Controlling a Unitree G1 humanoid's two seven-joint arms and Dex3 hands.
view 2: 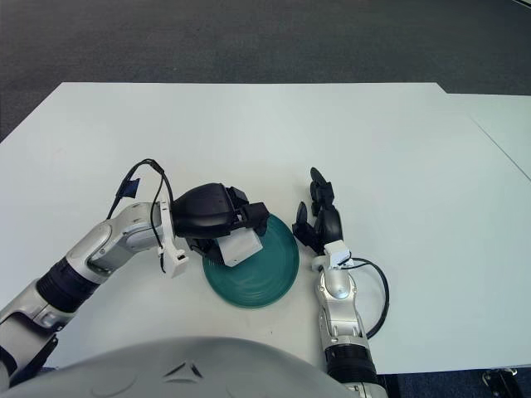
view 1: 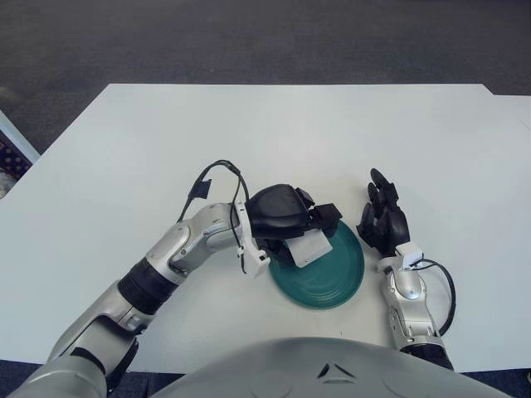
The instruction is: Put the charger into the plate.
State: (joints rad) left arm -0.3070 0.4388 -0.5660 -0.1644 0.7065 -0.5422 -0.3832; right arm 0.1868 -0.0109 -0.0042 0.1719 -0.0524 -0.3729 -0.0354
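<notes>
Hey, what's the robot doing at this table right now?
The robot's left hand is holding a white charger over the left part of a green plate on the white table. The charger sits low over the plate; whether it already touches can't be told, and the fingers are closed on it, so it isn't released yet. The right hand shows just right of the plate, holding nothing.

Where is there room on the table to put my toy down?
The white table is bare beyond both hands, out to its far edge, and at the far right. It is crowded near the front: the left robot hand holds the charger over the green plate, with the right robot hand close beside.
</notes>
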